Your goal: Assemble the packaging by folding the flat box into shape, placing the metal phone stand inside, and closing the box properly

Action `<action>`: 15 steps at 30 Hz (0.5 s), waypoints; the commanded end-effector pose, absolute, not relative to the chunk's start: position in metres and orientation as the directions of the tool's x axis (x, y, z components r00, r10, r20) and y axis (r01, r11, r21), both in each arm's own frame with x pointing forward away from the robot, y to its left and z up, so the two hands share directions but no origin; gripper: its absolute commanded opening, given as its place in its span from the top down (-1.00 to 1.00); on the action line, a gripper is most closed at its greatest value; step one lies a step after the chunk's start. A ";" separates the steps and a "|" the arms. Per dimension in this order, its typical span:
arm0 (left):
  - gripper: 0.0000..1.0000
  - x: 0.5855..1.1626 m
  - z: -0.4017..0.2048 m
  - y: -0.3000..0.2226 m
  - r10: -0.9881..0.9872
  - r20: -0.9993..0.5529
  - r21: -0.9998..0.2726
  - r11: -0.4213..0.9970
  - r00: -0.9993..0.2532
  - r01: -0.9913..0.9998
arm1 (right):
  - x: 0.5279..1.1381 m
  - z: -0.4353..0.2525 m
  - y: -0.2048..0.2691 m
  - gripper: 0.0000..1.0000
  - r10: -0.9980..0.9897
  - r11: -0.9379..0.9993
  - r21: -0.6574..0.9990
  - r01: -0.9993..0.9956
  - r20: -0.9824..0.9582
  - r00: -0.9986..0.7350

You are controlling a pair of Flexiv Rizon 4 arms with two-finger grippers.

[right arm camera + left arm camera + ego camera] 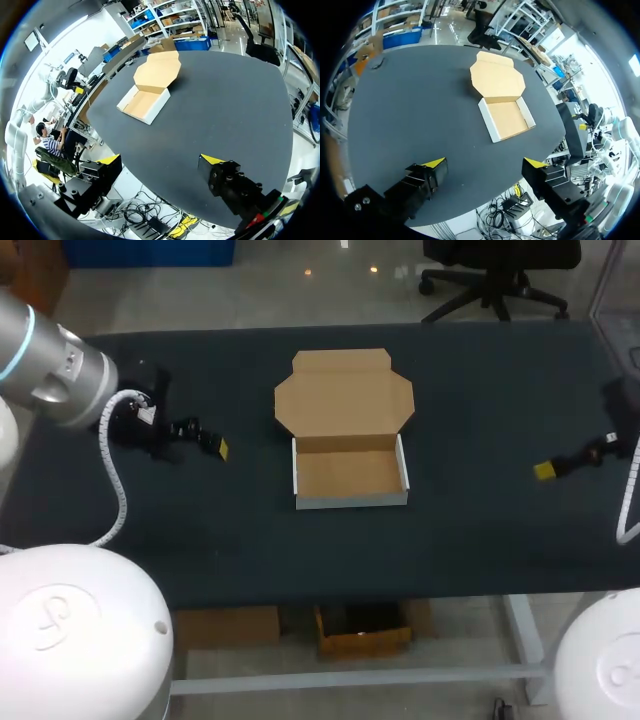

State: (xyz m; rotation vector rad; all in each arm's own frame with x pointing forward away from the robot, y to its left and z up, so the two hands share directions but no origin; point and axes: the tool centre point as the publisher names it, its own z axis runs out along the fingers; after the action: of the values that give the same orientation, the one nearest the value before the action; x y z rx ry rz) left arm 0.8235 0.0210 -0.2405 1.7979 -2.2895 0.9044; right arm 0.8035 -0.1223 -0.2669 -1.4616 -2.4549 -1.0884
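One dark desk (pixel 200 530) carries the cardboard box (pixel 350 475), tray formed and lid open, well ahead of the left end effector (pixel 485 162) and right end effector (pixel 160 159), both spread wide and empty. It looks light, thin and easily creased, so pinch the lid's far edge. No phone stand shows.

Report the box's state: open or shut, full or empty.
Open and empty. The box has its lid raised and leaning back from the rear wall, and its inside floor is bare cardboard.
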 end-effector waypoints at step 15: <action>-1.00 0.789 -0.229 0.019 -0.873 0.420 -0.381 0.080 -0.249 -0.921 | 0.799 -0.252 -0.134 -1.00 0.743 0.183 0.534 0.826 0.474 -0.471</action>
State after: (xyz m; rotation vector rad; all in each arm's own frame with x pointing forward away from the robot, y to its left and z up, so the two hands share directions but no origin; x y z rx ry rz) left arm 0.7923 0.0211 -0.2329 1.8545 -2.2422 0.9125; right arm 0.7969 -0.1285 -0.2579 -1.5726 -2.3427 -1.1662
